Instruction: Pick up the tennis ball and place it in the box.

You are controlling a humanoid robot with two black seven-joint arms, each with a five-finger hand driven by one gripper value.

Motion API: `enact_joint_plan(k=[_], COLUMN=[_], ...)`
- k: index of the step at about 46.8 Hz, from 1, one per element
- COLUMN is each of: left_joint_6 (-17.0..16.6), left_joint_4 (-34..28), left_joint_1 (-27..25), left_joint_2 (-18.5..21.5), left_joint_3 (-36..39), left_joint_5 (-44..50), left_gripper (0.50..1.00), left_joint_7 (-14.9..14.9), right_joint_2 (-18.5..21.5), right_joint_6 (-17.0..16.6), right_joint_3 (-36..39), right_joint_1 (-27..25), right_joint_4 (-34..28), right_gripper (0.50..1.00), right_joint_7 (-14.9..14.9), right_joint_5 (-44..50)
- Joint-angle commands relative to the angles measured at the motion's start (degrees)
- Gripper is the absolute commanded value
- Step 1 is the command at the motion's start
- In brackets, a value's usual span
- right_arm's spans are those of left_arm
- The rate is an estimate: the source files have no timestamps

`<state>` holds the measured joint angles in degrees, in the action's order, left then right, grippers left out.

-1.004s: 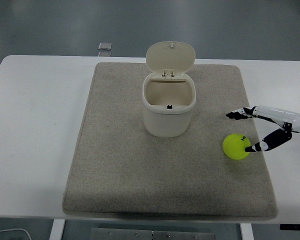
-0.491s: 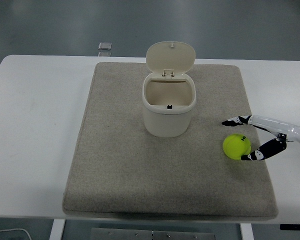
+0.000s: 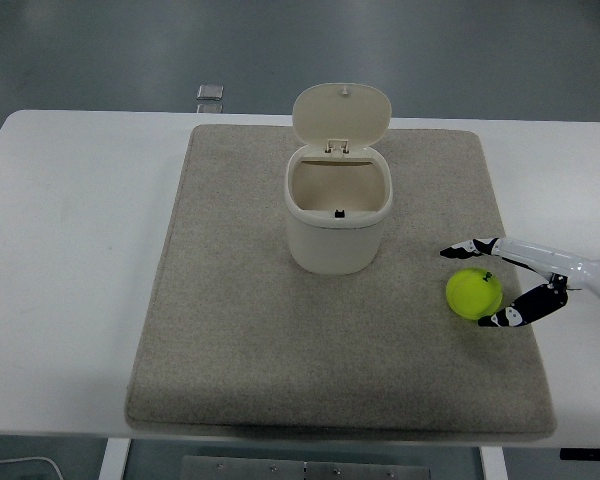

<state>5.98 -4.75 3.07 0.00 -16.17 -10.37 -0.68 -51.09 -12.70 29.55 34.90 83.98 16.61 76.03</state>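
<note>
A yellow-green tennis ball (image 3: 473, 293) lies on the grey mat (image 3: 240, 340), right of centre. My right hand (image 3: 468, 285) reaches in from the right edge with its fingers spread around the ball: one finger (image 3: 465, 247) runs just behind it, the thumb (image 3: 515, 315) lies along its front right side. The fingers look close to the ball or touching it, without closing on it. The cream box (image 3: 337, 215) stands on the mat's middle with its hinged lid (image 3: 341, 112) tipped up and back, its inside bare. My left arm is out of view.
The mat covers most of the white table (image 3: 70, 250). A small grey square object (image 3: 210, 93) lies at the table's far edge, behind the mat. The box stands about a hand's length left of and behind the ball.
My right hand has slid left and a little down, its fingers still on either side of the ball. The ball has stayed in place.
</note>
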Motion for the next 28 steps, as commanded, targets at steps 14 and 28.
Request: enact_joint_plan(k=[14, 28], left_joint_6=[0.0, 0.0], left_joint_4=[0.01, 0.01], left_joint_1=[0.0, 0.0], left_joint_2=[0.0, 0.0], left_joint_3=[0.0, 0.0], left_joint_5=[0.0, 0.0], left_gripper=[0.992, 0.992], left_joint_7=[0.07, 0.07], right_joint_2=[0.29, 0.2], right_joint_6=[0.83, 1.8], right_joint_3=[-0.1, -0.1], right_joint_1=[-0.63, -0.71], right_joint_4=[-0.22, -0.31], right_gripper=[0.815, 0.774], right_joint_7=[0.0, 0.0], right_joint_5=[1.23, 1.32])
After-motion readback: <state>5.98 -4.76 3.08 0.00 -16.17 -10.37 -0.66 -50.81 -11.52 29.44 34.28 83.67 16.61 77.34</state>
